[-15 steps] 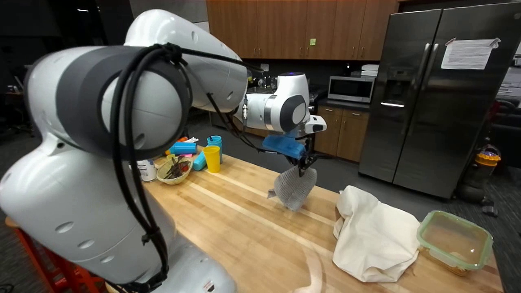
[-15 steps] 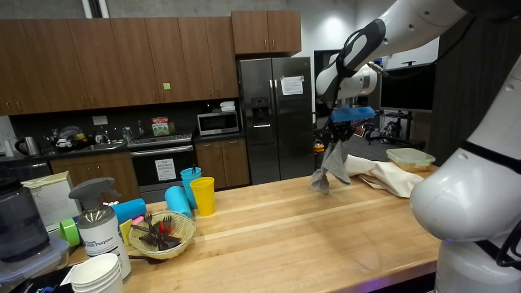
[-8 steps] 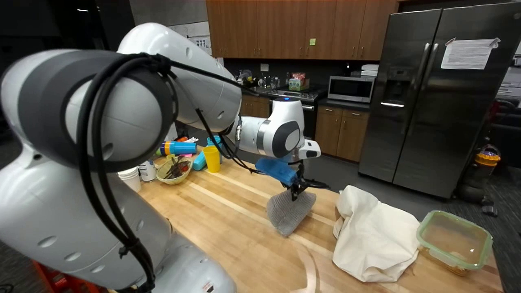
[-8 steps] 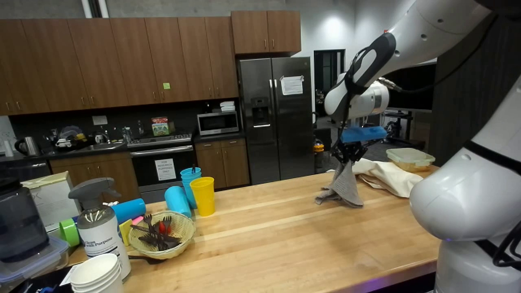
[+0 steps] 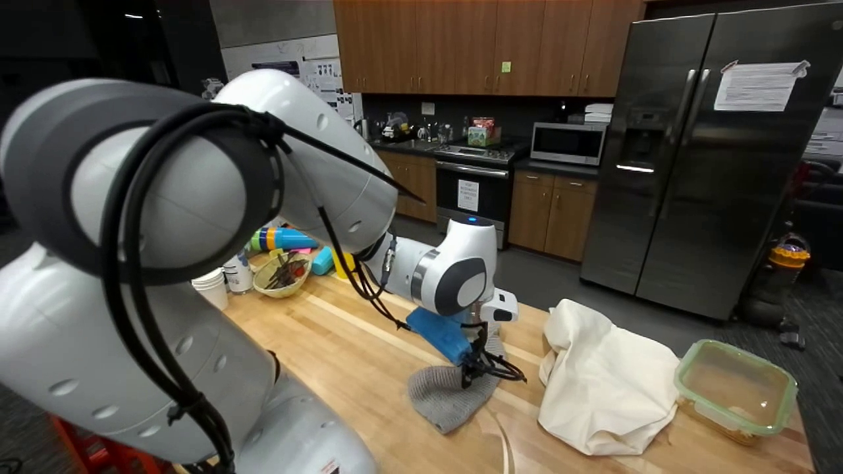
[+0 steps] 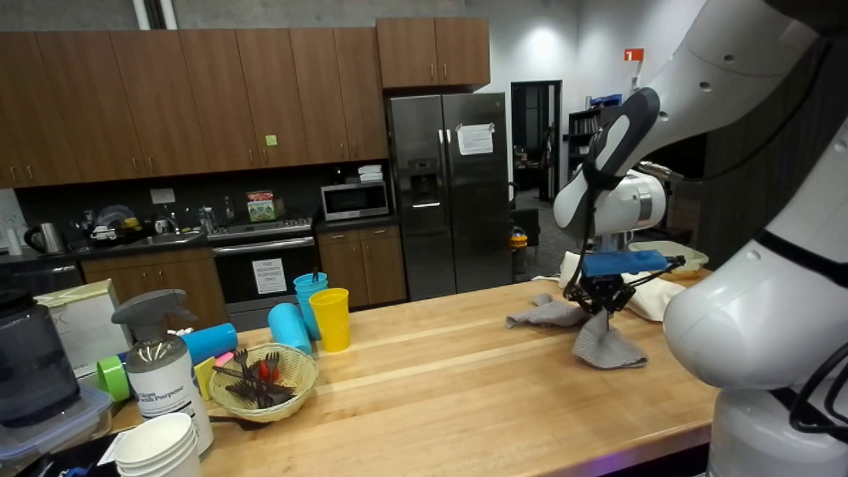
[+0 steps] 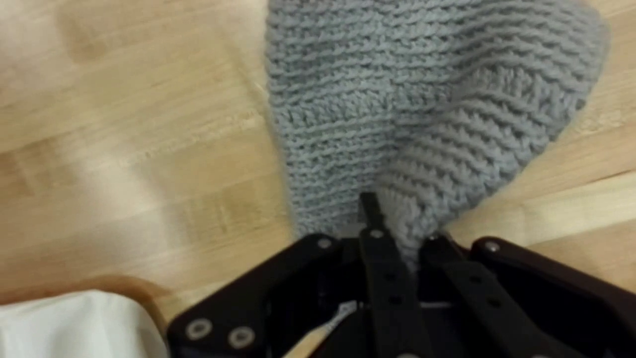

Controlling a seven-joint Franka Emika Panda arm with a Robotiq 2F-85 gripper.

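Wooden tabletop (image 6: 430, 397) across from brown cabinets (image 5: 487, 46), gray knit cloth (image 5: 449, 403) gripped low over it.
Jaws pressed together on a bunched fold, the end effector (image 7: 401, 231) holds the cloth near the tabletop edge facing the cabinets (two loose parts lie on the wood); cream fabric (image 5: 606, 388) rests between the cloth and a lidded container (image 5: 737, 385) near a tabletop corner.

yellow cup (image 6: 330, 319) upright | spray bottle (image 6: 169, 384) beside wicker basket (image 6: 303, 368) | dark fridge (image 6: 480, 218)
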